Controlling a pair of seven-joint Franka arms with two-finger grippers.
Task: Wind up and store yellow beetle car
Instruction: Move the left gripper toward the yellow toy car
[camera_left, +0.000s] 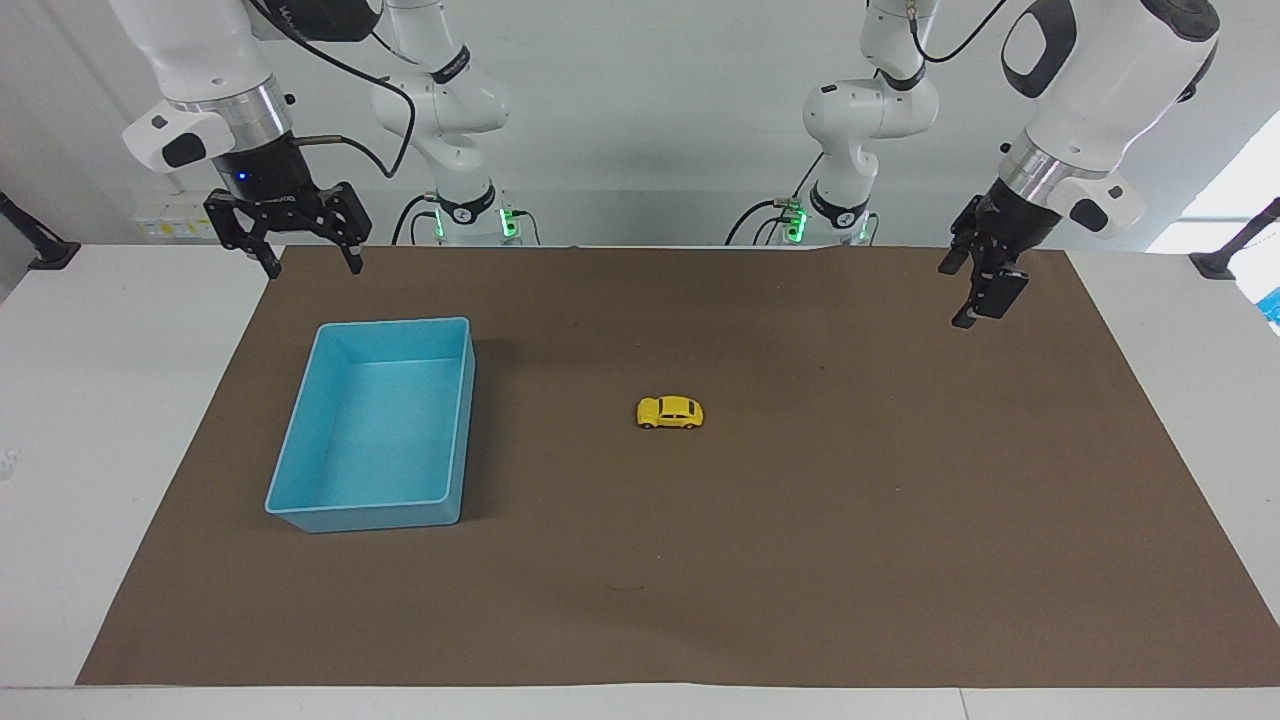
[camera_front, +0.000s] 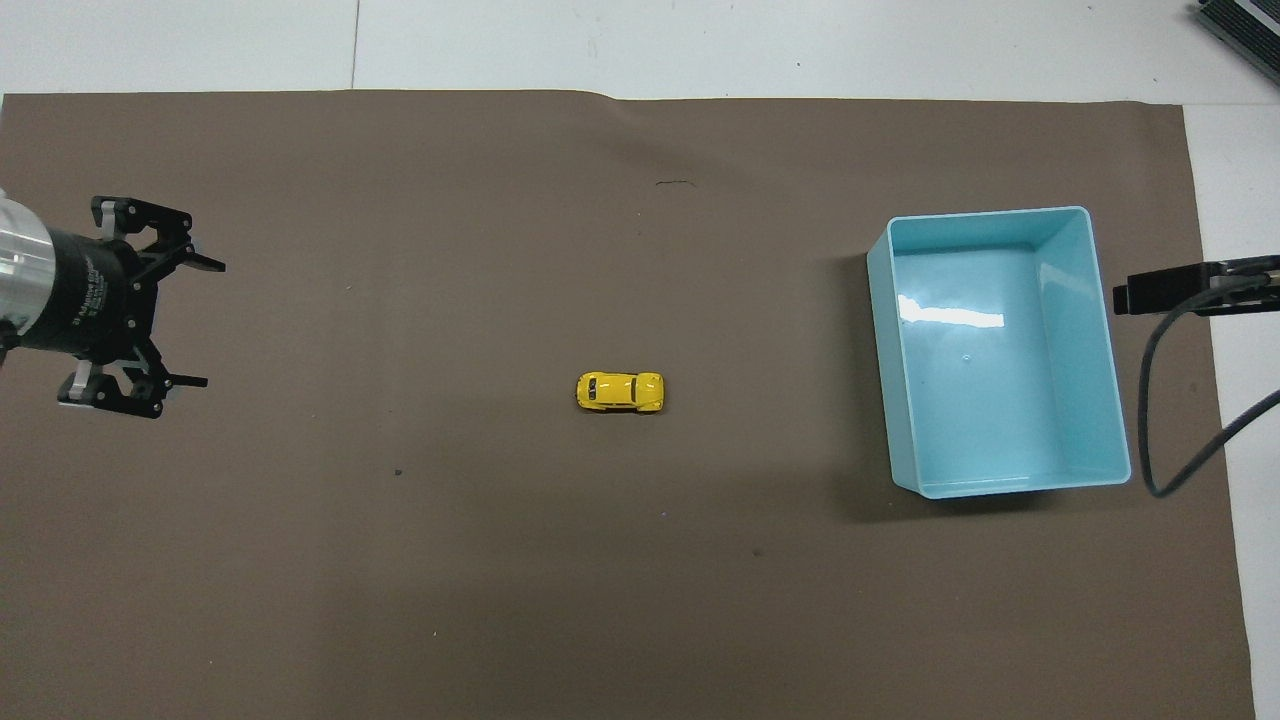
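The yellow beetle car (camera_left: 670, 412) stands on its wheels in the middle of the brown mat, apart from both grippers; it also shows in the overhead view (camera_front: 620, 391). The blue bin (camera_left: 365, 518) is empty and sits toward the right arm's end of the table, also seen from overhead (camera_front: 880, 370). My left gripper (camera_left: 957, 296) is open and empty, up over the mat's edge at the left arm's end; overhead (camera_front: 208, 323) its fingers point toward the car. My right gripper (camera_left: 313, 270) is open and empty, waiting above the mat's edge beside the bin; only its tip (camera_front: 1125, 298) shows overhead.
The brown mat (camera_left: 800, 550) covers most of the white table. A black cable (camera_front: 1150, 420) hangs from the right arm beside the bin. Both arm bases stand at the table's robot end.
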